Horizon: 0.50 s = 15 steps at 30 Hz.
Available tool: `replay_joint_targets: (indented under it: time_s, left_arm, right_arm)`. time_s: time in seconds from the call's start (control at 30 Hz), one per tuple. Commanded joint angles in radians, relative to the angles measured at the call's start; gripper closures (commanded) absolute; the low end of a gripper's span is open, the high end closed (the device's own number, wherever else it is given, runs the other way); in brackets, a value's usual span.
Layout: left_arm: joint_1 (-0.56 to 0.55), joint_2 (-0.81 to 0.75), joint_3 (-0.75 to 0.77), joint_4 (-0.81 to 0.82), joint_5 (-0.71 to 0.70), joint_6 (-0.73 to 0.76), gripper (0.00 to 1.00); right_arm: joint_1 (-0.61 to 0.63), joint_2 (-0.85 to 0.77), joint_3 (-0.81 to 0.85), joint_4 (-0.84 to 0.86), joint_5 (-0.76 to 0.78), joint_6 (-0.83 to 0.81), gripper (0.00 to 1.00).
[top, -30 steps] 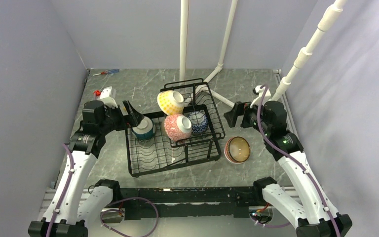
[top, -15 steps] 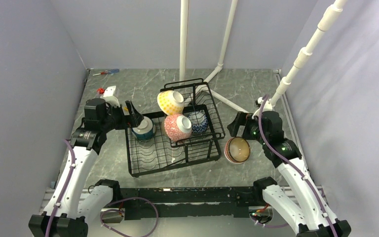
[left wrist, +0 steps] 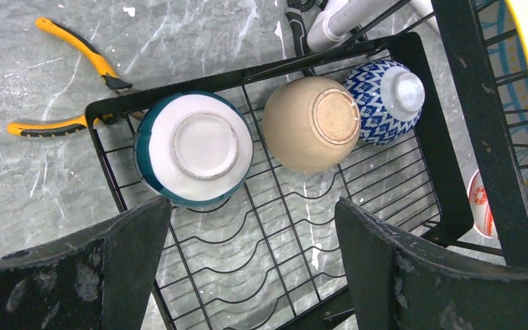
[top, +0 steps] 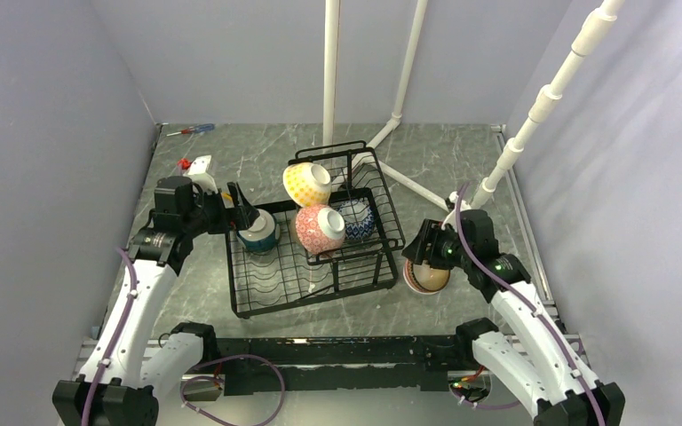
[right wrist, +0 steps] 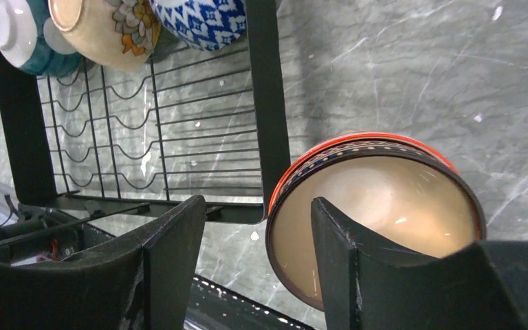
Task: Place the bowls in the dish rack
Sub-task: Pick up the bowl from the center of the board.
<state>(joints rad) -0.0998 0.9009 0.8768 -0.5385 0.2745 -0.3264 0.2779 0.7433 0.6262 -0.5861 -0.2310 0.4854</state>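
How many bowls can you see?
7: teal, tan and blue-white in the rack's lower tray, yellow and pink on its upper basket, striped one nested in another on the table. More may be hidden.

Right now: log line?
left hand: open, over rack | right hand: closing, straddling striped bowl rim | striped bowl: on table, beside rack

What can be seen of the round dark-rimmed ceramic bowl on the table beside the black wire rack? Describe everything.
The round bowl looks like glazed ceramic: glossy cream inside, dark brown rim, dark patterned band just below it outside. It stands mouth up in another bowl on the grey marbled table, close beside the black wire dish rack, outside it. The right gripper straddles its rim, one finger inside, one outside; contact cannot be told.
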Motion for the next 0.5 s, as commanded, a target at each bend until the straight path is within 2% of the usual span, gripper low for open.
replay_joint_targets:
  time_s: [0.0, 0.23, 0.33, 0.47]
  left_arm:
    - [0.002, -0.015, 0.016, 0.014, 0.015, 0.021, 0.06]
    - [0.001, -0.021, 0.015, 0.006, 0.002, 0.025, 0.06]
    - [0.002, -0.015, 0.021, 0.005, 0.002, 0.029, 0.06]
    - [0.002, -0.016, 0.019, 0.007, 0.007, 0.029, 0.06]
  right_arm:
    - [-0.002, 0.037, -0.02, 0.072, -0.083, 0.025, 0.42]
    - [-0.002, 0.109, -0.026, 0.125, -0.128, 0.029, 0.51]
    - [-0.002, 0.123, -0.026, 0.131, -0.136, 0.031, 0.61]
    - [-0.002, 0.108, -0.028, 0.116, -0.112, 0.028, 0.67]
